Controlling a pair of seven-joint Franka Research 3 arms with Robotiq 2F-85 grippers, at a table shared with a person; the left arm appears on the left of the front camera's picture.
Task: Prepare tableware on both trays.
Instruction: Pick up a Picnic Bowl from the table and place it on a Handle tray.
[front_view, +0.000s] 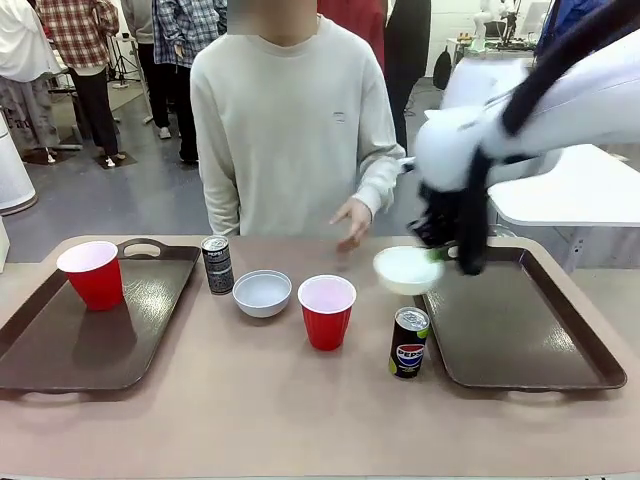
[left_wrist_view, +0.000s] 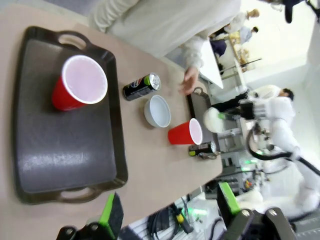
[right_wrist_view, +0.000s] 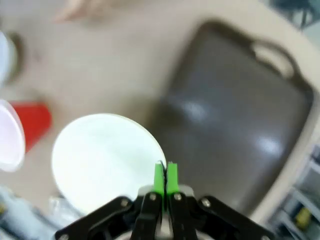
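Tan table (front_view: 250, 400) | right gripper (right_wrist_view: 163, 169) pinches bowl (right_wrist_view: 102, 155) by rim over left edge of right tray (front_view: 520, 330) | should clear rim, lower level, then release | left gripper (left_wrist_view: 167, 197) spread, empty

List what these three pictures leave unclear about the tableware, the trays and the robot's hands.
Front view: the right hand is motion-blurred, so its grip on the white bowl is unclear there.
Front view: the print on the left can is too small to read.
Left wrist view: the left hand is partly cut off by the bottom edge.
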